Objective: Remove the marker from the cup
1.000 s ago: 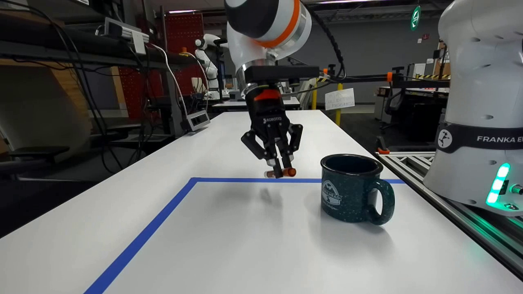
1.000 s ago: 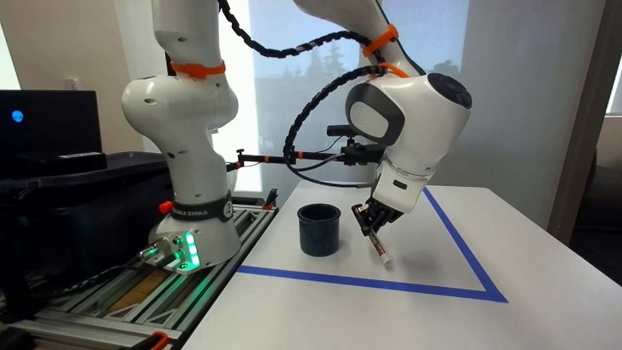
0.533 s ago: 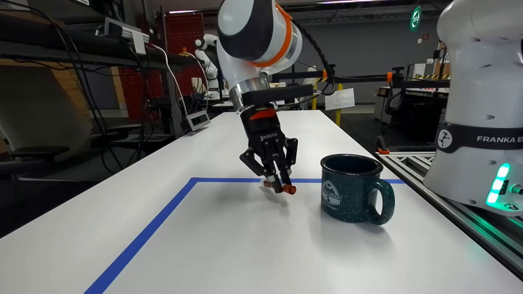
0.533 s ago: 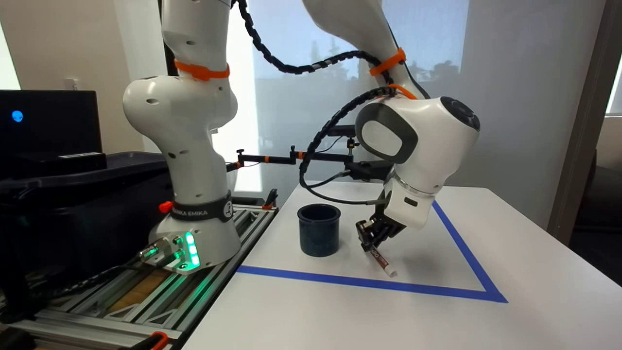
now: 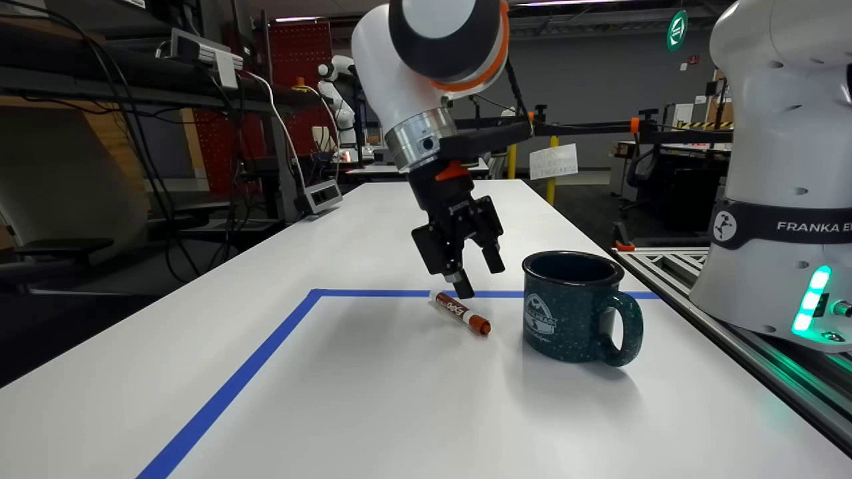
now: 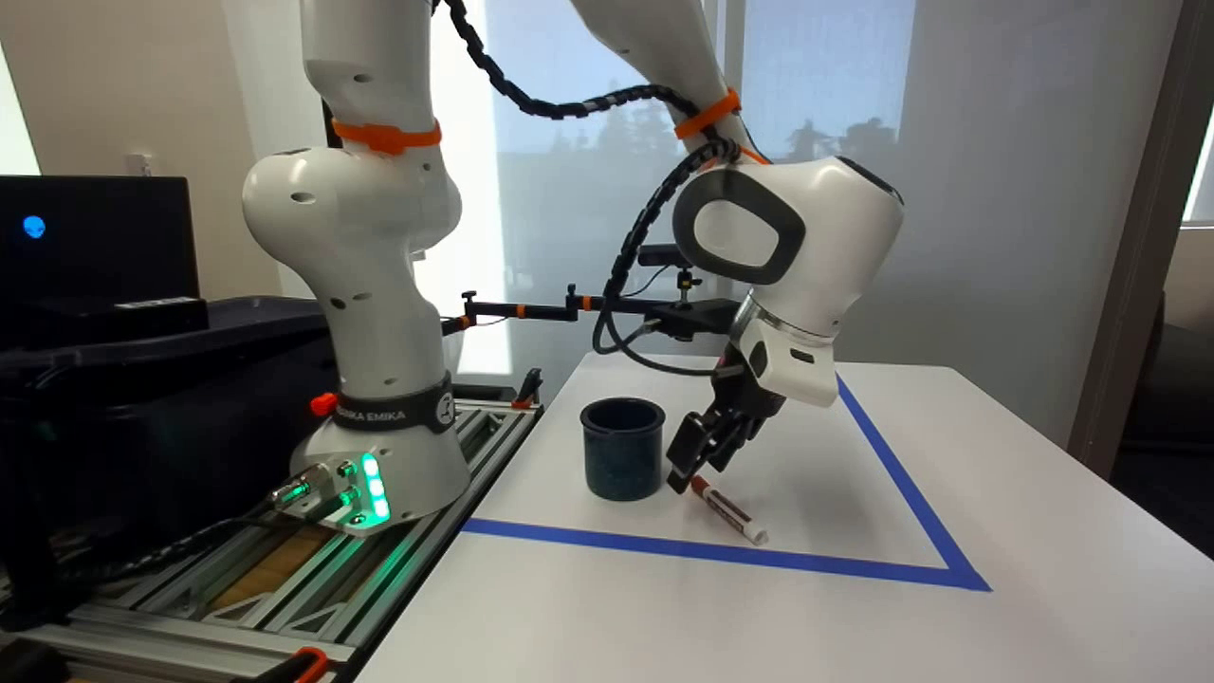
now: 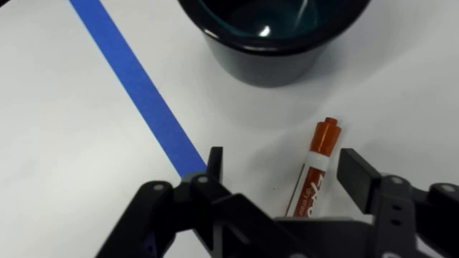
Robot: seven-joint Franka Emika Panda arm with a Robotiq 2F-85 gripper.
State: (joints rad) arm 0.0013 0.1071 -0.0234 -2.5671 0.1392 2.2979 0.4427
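The marker [image 5: 459, 311], red-brown with a white end and an orange-brown cap, lies flat on the white table, outside the cup. Its cap points toward the dark teal cup [image 5: 566, 319], which stands upright a short way off, handle visible in an exterior view. My gripper [image 5: 479, 273] is tilted just above the marker, its jaws wide apart with nothing gripped. In the wrist view the marker [image 7: 317, 172] shows between the spread fingers [image 7: 358, 179], nearer the right one, and its rear end is hidden behind the gripper. The cup's [image 7: 265, 68] near wall and part of its inside appear above it.
Blue tape [image 6: 721, 550] marks lines on the table around the cup and marker. The robot base [image 6: 389, 465] stands on a metal rail frame beside the table, close to the cup. A camera arm [image 6: 616, 305] reaches over behind the cup.
The gripper first lowered the marker toward the table, then opened and let it go. It has since moved slightly sideways and tilted, leaving the marker lying there. The cup has not moved.
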